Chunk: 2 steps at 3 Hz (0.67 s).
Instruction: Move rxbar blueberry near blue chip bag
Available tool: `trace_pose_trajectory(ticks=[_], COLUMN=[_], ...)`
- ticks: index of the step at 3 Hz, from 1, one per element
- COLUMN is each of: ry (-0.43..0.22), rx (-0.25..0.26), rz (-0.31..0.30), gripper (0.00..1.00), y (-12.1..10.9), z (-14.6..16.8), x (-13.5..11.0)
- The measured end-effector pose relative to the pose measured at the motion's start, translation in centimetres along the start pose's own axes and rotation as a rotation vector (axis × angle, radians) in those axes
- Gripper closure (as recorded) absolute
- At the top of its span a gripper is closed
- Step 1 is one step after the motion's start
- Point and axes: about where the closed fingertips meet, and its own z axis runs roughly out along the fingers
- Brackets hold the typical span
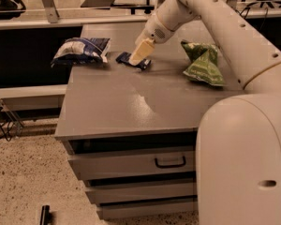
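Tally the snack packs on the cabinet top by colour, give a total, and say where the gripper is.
Blue: 2 (blue chip bag, rxbar blueberry)
Green: 1 (green bag)
Total: 3
The gripper sits at the rxbar blueberry, between the two bags.

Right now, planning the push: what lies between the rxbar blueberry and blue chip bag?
Camera view: only bare table. The tool is over the rxbar blueberry, apart from the blue chip bag.
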Motion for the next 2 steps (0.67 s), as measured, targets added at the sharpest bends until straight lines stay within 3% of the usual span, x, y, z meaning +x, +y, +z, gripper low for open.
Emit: trace_pose_trajectory(ticks=[2], ry=[0.031], rx=[0.015], rz=[-0.016], gripper=[0.0], y=[-0.18], z=[-0.63], x=[0.24])
